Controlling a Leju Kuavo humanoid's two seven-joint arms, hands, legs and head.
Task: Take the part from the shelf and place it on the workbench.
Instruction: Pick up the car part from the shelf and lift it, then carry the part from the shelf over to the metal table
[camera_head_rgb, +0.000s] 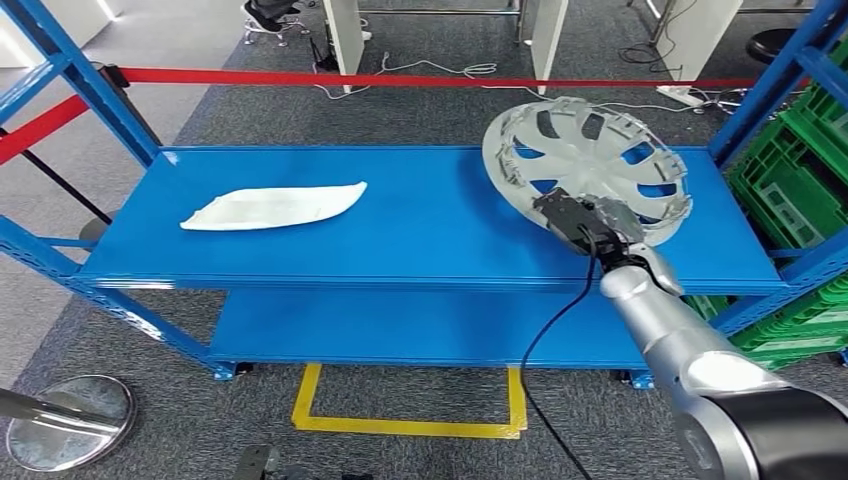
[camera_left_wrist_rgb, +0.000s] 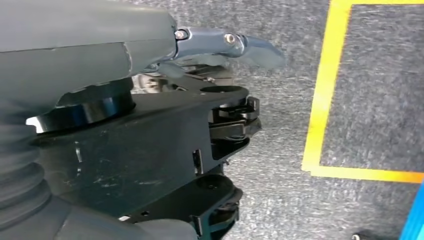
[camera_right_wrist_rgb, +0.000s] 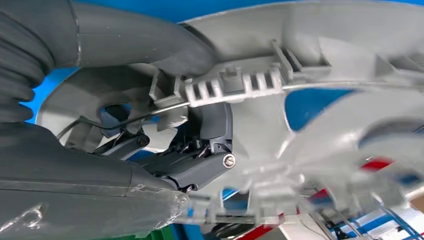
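A silver-grey wheel cover (camera_head_rgb: 590, 150) stands tilted up off the right end of the blue shelf (camera_head_rgb: 440, 230), its ribbed back facing me. My right hand (camera_head_rgb: 590, 225) grips its near rim. In the right wrist view the thumb lies over the rim of the wheel cover (camera_right_wrist_rgb: 310, 30) and the fingers (camera_right_wrist_rgb: 200, 160) curl in behind it. A flat white part (camera_head_rgb: 275, 205) lies on the shelf's left half. My left hand (camera_left_wrist_rgb: 85, 30) hangs beside my body above the grey carpet and holds nothing, with one finger (camera_left_wrist_rgb: 250, 47) stretched out.
Blue uprights frame the shelf on both sides, and a lower blue shelf (camera_head_rgb: 420, 325) sits beneath. Green crates (camera_head_rgb: 800, 180) stand to the right. Red barrier tape (camera_head_rgb: 400, 78) runs behind. A yellow floor marking (camera_head_rgb: 410, 425) and a round stand base (camera_head_rgb: 65, 420) lie in front.
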